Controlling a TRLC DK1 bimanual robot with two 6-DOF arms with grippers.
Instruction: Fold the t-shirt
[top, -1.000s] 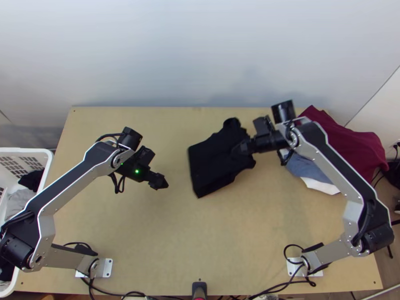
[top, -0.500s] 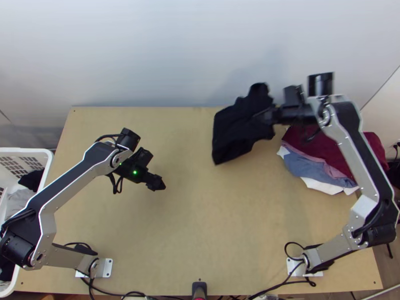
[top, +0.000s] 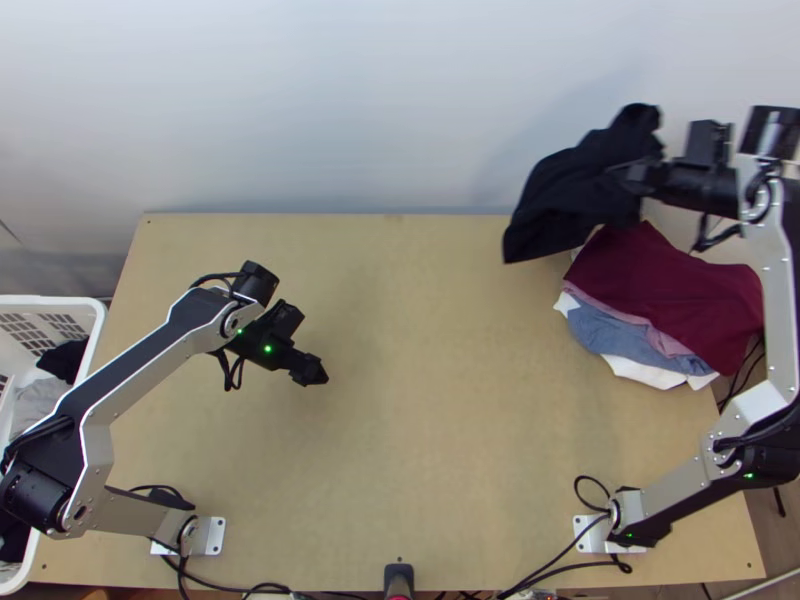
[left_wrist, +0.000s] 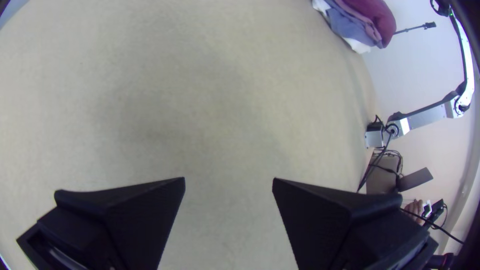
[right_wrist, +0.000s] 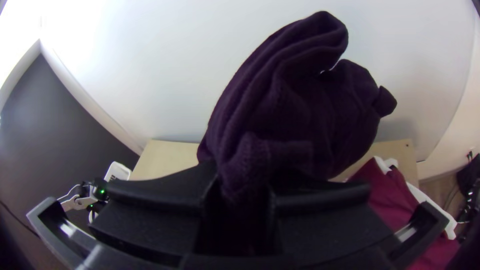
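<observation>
In the top view the right gripper (top: 640, 178) is at the far right, shut on the black t-shirt (top: 575, 195), which hangs folded and bunched beyond the stacked clothes. The right wrist view has the t-shirt (right_wrist: 300, 110), dark purplish there, pinched between the fingers of my right gripper (right_wrist: 245, 195); its lower end is hidden by them. Over the left half of the table stands the left gripper (top: 312, 372). From its own wrist the left gripper (left_wrist: 229, 182) is open, its fingers wide apart above bare tabletop.
A pile of garments (top: 670, 290), dark red over pink, blue and white, lies at the table's right edge. At the left stands a white laundry basket (top: 92, 345) with clothes in it. Cables run along the table's near edge.
The right gripper has carried the black t-shirt from the middle of the table toward the far right, past the garment pile's far side. The left gripper has shifted only slightly.
</observation>
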